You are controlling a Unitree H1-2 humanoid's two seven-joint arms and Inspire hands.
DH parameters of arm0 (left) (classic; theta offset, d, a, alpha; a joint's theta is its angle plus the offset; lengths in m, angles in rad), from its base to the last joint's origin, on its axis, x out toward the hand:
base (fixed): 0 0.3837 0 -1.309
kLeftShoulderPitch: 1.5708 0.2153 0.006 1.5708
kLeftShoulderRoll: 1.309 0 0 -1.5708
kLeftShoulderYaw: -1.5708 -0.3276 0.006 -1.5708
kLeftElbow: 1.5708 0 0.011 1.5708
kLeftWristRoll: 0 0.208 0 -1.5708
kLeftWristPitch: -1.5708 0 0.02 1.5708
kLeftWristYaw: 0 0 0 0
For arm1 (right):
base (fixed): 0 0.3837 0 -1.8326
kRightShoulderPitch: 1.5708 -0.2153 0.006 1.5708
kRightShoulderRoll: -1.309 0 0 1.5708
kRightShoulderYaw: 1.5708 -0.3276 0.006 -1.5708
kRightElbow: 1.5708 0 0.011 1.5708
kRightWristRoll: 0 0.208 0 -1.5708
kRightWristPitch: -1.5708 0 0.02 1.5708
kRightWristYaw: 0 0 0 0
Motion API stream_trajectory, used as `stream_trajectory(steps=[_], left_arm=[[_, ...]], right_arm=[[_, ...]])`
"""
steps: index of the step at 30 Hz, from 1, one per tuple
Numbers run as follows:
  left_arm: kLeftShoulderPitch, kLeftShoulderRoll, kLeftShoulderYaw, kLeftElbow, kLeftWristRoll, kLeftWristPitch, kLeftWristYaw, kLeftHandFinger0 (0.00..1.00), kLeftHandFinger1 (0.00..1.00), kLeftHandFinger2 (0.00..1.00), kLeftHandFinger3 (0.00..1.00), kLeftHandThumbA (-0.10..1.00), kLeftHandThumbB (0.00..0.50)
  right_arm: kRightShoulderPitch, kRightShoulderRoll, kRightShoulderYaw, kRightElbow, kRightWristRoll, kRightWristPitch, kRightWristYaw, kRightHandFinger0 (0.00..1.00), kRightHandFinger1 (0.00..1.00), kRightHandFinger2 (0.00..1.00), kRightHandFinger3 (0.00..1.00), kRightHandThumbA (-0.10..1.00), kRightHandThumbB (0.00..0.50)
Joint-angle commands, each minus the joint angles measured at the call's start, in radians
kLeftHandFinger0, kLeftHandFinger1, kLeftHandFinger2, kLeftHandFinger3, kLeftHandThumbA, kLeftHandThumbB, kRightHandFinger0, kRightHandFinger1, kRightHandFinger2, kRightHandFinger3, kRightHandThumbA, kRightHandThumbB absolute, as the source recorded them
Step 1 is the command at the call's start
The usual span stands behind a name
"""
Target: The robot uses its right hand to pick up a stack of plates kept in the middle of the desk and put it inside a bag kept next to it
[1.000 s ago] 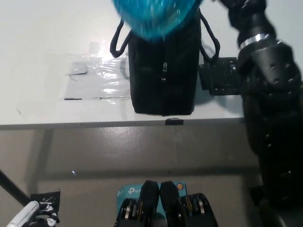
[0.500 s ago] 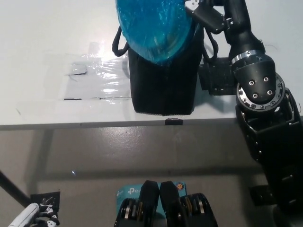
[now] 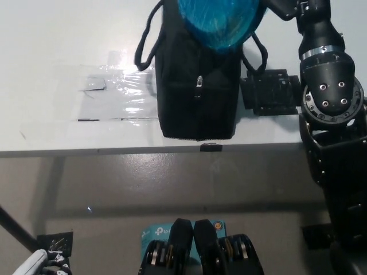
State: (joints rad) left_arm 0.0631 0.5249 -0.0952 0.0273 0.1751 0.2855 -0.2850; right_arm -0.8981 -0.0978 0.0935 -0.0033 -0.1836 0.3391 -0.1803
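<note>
A stack of blue plates [image 3: 221,20] in shiny wrap hangs over the far right part of the black bag [image 3: 198,86], which stands on the white desk [image 3: 51,46]. My black right hand [image 3: 282,7] is at the picture's top edge, shut on the right side of the stack and mostly cut off. The black right arm [image 3: 332,97] runs down the right side. The bag's zip and its two handles [image 3: 146,43] show. At the lower left corner, only a bit of my white left hand [image 3: 33,264] is visible, resting low.
A flat black device [image 3: 269,91] lies on the desk just right of the bag. A sheet of clear plastic [image 3: 112,94] is stuck to the desk left of the bag. The desk's front edge [image 3: 114,151] crosses the picture, with grey floor below.
The plate stack has moved right and towards the picture's top, uncovering the bag's left side and zip. My right arm has swung right with it.
</note>
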Motion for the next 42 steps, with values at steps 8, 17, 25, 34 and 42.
stream_trajectory(steps=[8,17,25,34,42], left_arm=[[0.02,0.02,0.01,-0.038,0.0,-0.003,-0.01,0.76,0.8,0.85,0.84,-0.1,0.179],[0.017,0.02,0.009,-0.022,0.004,-0.018,-0.006,0.78,0.8,0.84,0.84,-0.1,0.186],[0.025,0.015,0.004,-0.041,0.006,-0.005,-0.008,0.78,0.81,0.85,0.84,-0.1,0.187],[0.027,0.018,0.001,-0.04,0.013,-0.007,-0.008,0.8,0.82,0.85,0.84,-0.1,0.188],[0.015,0.009,-0.012,-0.046,0.031,0.004,-0.004,0.73,0.8,0.83,0.83,-0.1,0.188]], right_arm=[[-0.051,0.04,-0.014,-0.026,-0.056,-0.09,-0.028,0.0,0.0,0.0,0.0,-0.1,0.274],[-0.039,0.059,0.002,-0.03,-0.105,-0.059,-0.021,0.0,0.0,0.0,0.0,-0.1,0.272],[-0.029,0.037,-0.008,-0.008,-0.145,-0.089,-0.033,0.0,0.0,0.0,0.0,-0.1,0.279],[0.027,0.05,0.03,0.017,-0.21,-0.116,-0.052,0.0,0.0,0.0,0.0,-0.1,0.271],[0.08,0.058,0.045,0.098,-0.23,-0.182,-0.076,0.0,0.0,0.07,0.02,-0.1,0.285]])
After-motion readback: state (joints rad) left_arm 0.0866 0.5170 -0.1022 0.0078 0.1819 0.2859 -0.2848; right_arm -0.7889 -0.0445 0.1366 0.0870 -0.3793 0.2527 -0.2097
